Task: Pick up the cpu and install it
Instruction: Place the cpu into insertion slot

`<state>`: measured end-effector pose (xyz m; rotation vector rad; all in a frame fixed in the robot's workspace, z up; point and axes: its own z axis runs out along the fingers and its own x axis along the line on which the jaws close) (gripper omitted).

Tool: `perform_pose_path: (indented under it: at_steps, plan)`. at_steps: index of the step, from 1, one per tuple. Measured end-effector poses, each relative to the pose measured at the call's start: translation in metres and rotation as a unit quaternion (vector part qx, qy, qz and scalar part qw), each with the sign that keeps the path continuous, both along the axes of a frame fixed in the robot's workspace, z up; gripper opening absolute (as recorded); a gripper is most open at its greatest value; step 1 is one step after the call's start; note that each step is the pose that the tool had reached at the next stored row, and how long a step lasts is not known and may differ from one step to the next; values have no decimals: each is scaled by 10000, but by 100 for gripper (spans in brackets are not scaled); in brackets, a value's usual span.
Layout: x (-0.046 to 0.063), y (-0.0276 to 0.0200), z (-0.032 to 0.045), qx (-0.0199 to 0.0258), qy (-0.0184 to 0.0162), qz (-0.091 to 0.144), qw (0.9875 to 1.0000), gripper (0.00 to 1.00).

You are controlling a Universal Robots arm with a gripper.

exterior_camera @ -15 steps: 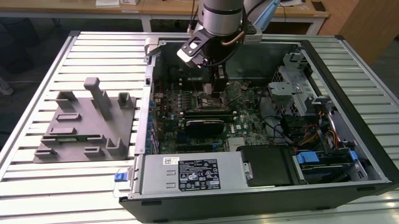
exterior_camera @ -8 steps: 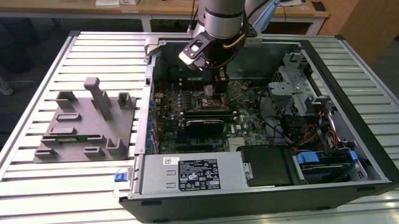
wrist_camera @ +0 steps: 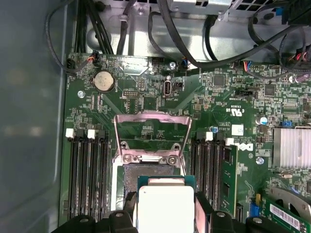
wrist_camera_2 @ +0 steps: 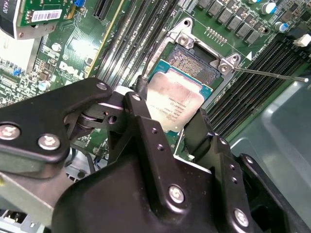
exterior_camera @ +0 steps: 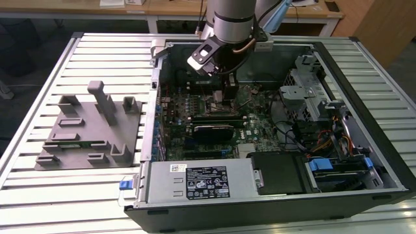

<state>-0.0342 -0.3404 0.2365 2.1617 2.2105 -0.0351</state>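
Silvery cpu [wrist_camera_2: 177, 99] clamped between fingers of gripper [wrist_camera_2: 167, 116], just above open socket [wrist_camera_2: 194, 62], upper middle of exterior view. Pickup done; cpu not seated yet, load plate [wrist_camera: 150, 127] up, I'd say.

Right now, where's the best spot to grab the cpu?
By two opposite side edges, coming down from above its top face. The cpu is a thin flat square, and the claw pinches it that way over the socket.
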Motion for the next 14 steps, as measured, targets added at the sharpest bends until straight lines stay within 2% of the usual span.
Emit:
perform_pose_path:
  at_steps: [14]
  plan:
    - [3,13,-97,1,-1,4,10000,54]
